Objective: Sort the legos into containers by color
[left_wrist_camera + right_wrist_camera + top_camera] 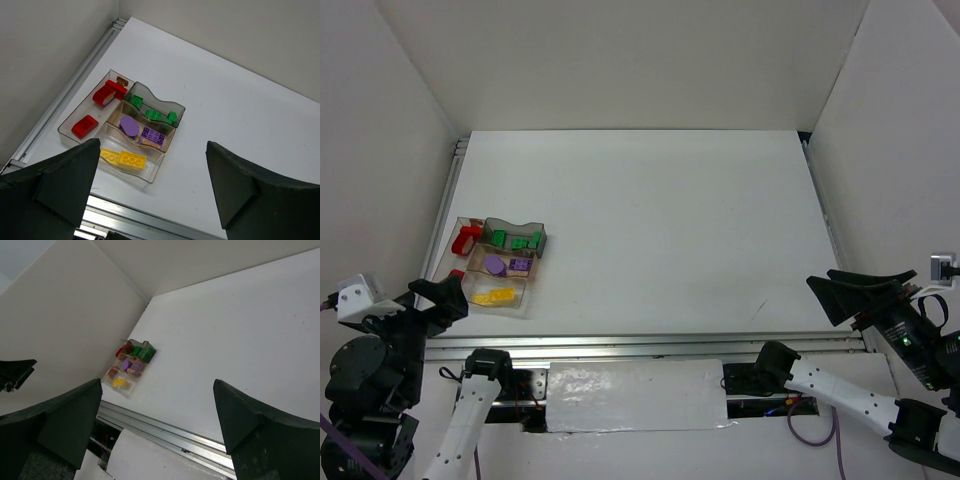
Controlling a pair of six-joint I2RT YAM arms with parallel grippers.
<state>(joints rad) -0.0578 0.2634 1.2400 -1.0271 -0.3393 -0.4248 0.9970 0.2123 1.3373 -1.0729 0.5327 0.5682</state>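
Containers (156,169) sit at the left side of the tabletop (670,220), close to the side rail and near the left arm. Legos (129,125) all lie inside, grouped by colour as far as I can see:
- reds (109,93) in the left compartment
- greens (155,115) in the back one
- purples (152,136) in the middle
- yellows (123,158) in the nearest

No lego seen outside the containers. There is a small brownish bit at the reds' far end, too small to name.

Left end effector (151,145): fingers wide apart, nothing held, hanging above and just short of the containers. Right end effector (828,285): also spread wide and empty, at the right edge, well apart from everything.

Judgement: the sort looks finished. Risks from here:
- Any left-arm descent. The containers lie straight ahead of its open fingers. A low sweep could catch a wall and shove or tip the light cluster, spilling sorted pieces.
- One red appears propped near the wall shared with the greens. A knock could flip it across.
- The containers are near the rail. A push that way could jam or lift them.
- A right-arm reach across would be the longest travel, with no piece left to fetch.
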